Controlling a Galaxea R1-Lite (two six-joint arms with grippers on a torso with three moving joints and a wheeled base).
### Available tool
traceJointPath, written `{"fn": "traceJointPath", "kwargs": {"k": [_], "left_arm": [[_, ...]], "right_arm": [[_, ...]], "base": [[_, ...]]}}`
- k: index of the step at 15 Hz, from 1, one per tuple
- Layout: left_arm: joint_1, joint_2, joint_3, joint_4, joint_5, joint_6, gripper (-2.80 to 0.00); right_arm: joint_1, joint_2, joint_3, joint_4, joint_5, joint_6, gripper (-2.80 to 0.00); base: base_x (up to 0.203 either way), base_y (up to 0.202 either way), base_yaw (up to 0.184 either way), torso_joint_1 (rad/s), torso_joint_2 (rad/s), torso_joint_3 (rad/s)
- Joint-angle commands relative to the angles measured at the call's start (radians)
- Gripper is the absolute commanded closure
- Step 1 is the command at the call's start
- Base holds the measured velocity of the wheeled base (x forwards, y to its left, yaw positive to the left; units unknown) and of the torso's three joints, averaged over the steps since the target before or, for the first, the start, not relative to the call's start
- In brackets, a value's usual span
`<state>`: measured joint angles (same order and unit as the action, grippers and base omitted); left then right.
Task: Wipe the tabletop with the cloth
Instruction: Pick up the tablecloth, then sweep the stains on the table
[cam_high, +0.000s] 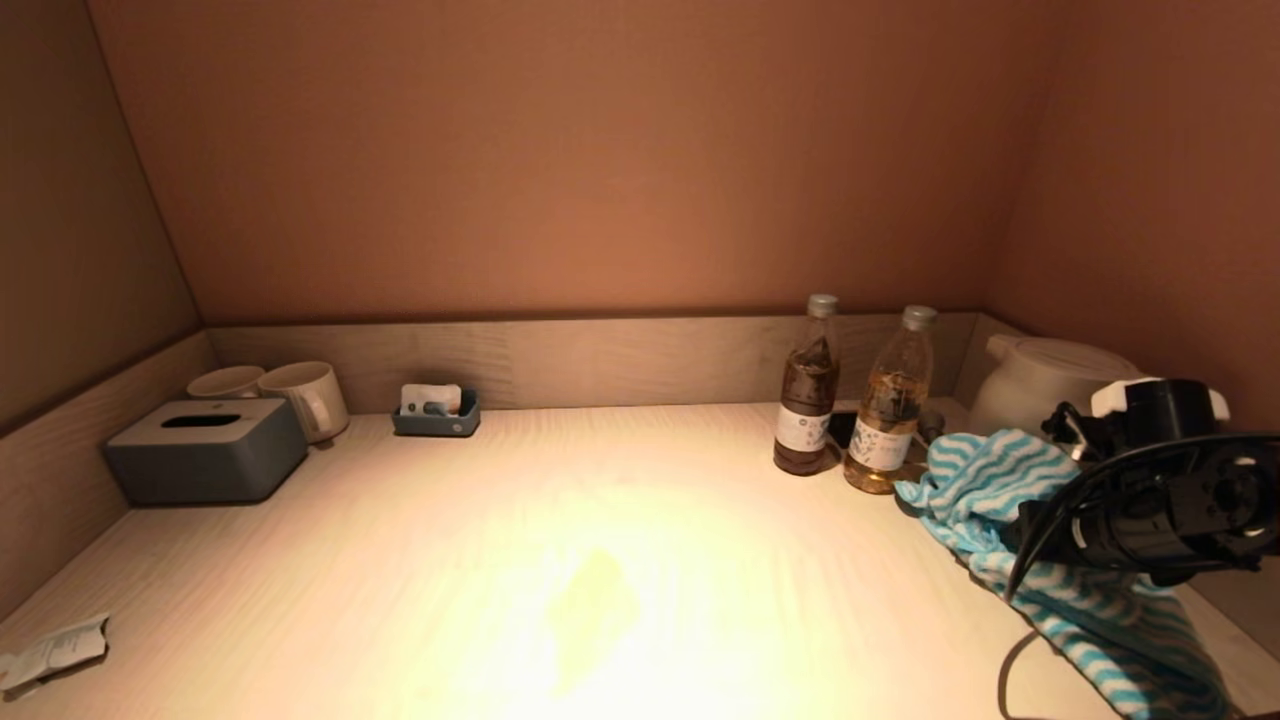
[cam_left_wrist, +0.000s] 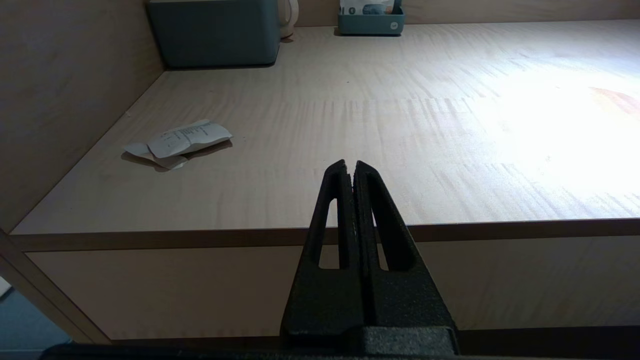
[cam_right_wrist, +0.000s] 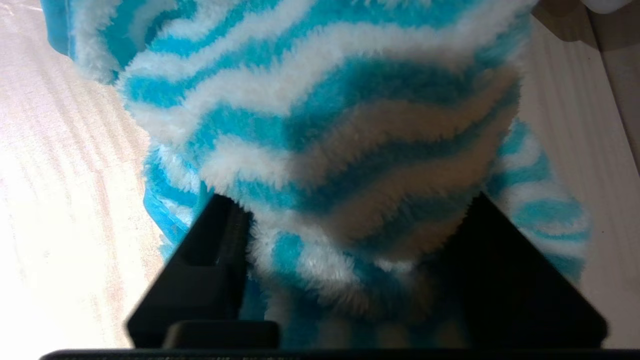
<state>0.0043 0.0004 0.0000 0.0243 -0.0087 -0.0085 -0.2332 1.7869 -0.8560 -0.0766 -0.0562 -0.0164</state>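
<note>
The blue-and-white striped fluffy cloth (cam_high: 985, 480) lies bunched on the light wooden tabletop (cam_high: 600, 560) at the right, near the wall. My right gripper (cam_high: 1040, 530) is down on it. In the right wrist view its jaws stand wide apart (cam_right_wrist: 350, 200) with a fold of the cloth (cam_right_wrist: 325, 125) bulging between them; they are not pressed together. My left gripper (cam_left_wrist: 350, 164) is shut and empty, parked just in front of the table's front edge (cam_left_wrist: 200, 239), out of the head view.
Two bottles (cam_high: 806, 390) (cam_high: 890, 405) and a white kettle (cam_high: 1040, 380) stand behind the cloth. At back left are a grey tissue box (cam_high: 205, 447), two mugs (cam_high: 305, 397) and a small tray of sachets (cam_high: 436, 413). A crumpled paper (cam_high: 55, 650) lies front left.
</note>
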Motion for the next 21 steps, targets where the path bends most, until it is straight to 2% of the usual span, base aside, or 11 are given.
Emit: {"fn": "traceJointPath", "kwargs": {"k": [1, 9, 11, 14, 17, 21], "left_arm": [[0.000, 0.000, 0.000, 0.000, -0.001, -0.001, 0.00], [0.000, 0.000, 0.000, 0.000, 0.001, -0.001, 0.00], [0.000, 0.000, 0.000, 0.000, -0.001, -0.001, 0.00], [0.000, 0.000, 0.000, 0.000, -0.001, -0.001, 0.00], [0.000, 0.000, 0.000, 0.000, 0.001, -0.001, 0.00], [0.000, 0.000, 0.000, 0.000, -0.001, -0.001, 0.00]], "right_arm": [[0.001, -0.028, 0.009, 0.001, -0.001, 0.001, 0.00], [0.045, -0.384, 0.082, 0.012, 0.080, -0.004, 0.00], [0.114, -0.487, 0.085, 0.016, 0.091, -0.006, 0.00], [0.286, -0.600, 0.064, 0.054, 0.088, -0.008, 0.00], [0.443, -0.618, 0.001, 0.108, 0.064, -0.009, 0.00], [0.504, -0.486, -0.083, 0.113, 0.032, -0.011, 0.00]], "base": [[0.000, 0.000, 0.000, 0.000, 0.00, 0.000], [0.000, 0.000, 0.000, 0.000, 0.00, 0.000], [0.000, 0.000, 0.000, 0.000, 0.00, 0.000], [0.000, 0.000, 0.000, 0.000, 0.00, 0.000], [0.000, 0.000, 0.000, 0.000, 0.00, 0.000], [0.000, 0.000, 0.000, 0.000, 0.00, 0.000]]}}
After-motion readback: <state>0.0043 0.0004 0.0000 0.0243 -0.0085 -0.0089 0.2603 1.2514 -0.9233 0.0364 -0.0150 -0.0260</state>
